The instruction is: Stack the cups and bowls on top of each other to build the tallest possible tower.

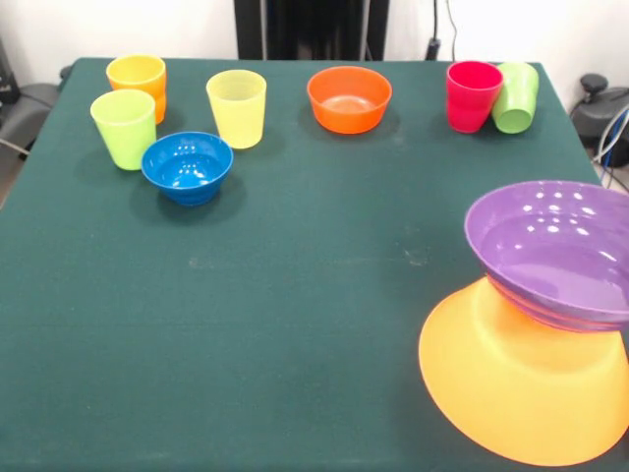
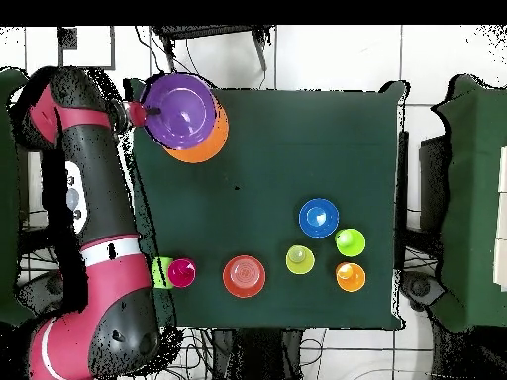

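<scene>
Surface: dark green table (image 1: 295,324), with white wall and floor tiles around it; you see the robot's pedestal at its far side in the front view.
Tower so far: purple bowl (image 1: 555,251) held tilted above the upturned orange-yellow bowl (image 1: 521,393), at the table's near right corner in the front view. You can count no pieces stacked yet.
Left to stack, bowls: red-orange bowl (image 1: 349,98) at far centre; blue bowl (image 1: 187,167) towards the far left. No large green bowl shows in either view.
Left to stack, cups: orange cup (image 1: 138,79), lime cup (image 1: 124,128) and yellow cup (image 1: 237,108) grouped around the blue bowl; red cup (image 1: 473,95) with a green cup (image 1: 516,96) leaning against it, far right.
Arm: red and black arm (image 2: 94,218) runs along the table's edge in the overhead view, ending beside the purple bowl.
Gripper: you cannot tell whether it is parted or closed; it is not clearly shown.
Progress: early, judged from the seven pieces standing loose.
</scene>
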